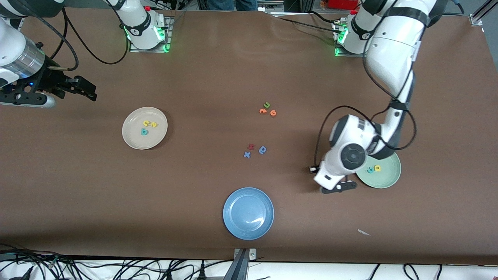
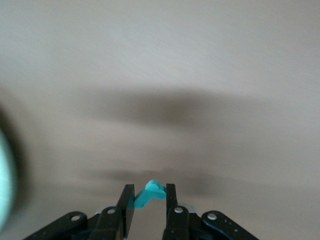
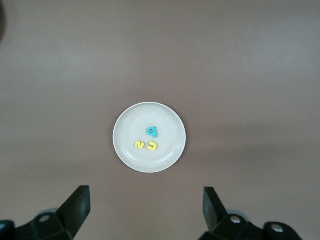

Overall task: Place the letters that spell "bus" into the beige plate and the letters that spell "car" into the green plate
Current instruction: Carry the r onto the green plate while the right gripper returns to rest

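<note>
The left gripper is pinching a teal letter beside the green plate. The right gripper is waiting, fingers spread wide, high over the beige plate.

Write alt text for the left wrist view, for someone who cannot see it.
The left tool is shut on a small teal foam letter, pinched between its two black fingers above the brown table. A pale green plate edge blurs into one side of the picture.

I count three plates: one beige, one green, one blue. I see three letters in the beige one and two letters in the green. Six loose letters lie on the worktop. One teal letter sits in the left gripper.
</note>
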Tool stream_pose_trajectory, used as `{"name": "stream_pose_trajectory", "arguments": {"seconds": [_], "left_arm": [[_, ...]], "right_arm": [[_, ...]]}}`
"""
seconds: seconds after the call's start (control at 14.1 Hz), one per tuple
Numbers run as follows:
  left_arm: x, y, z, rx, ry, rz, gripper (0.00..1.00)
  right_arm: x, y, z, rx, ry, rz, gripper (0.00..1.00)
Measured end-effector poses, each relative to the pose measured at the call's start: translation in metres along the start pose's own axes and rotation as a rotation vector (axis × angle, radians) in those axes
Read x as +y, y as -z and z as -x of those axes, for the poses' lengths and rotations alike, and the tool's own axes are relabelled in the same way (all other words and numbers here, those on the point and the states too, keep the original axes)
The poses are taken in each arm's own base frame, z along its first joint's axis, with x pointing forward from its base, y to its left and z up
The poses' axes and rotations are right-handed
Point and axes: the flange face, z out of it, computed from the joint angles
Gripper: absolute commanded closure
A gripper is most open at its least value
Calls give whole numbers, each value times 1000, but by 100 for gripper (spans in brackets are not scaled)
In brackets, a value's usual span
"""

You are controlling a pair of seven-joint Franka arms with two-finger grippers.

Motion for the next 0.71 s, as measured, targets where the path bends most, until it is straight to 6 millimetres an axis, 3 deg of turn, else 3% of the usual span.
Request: {"name": "stream_pose_trajectory", "arguments": {"seconds": [0.21,0.5,0.57,0.64,0.71], "left_arm": [[-70,13,-25,-8,-99,-47,80],[-139,23,-43,-13,-226,-118,77],[-151,21,-45,-19,-253,-134,60],[-160,19,-46,-29,-276,-141,13],[-167,15,-46,-39,-298,-145,0]], "right_arm": [[-1,1,0,1,2,0,0],[6,1,-1,1,-10,0,0],[10,1,-1,1,-17,1,0],[13,1,-2,0,-22,2,0],[13,1,-2,0,-23,2,0]]}}
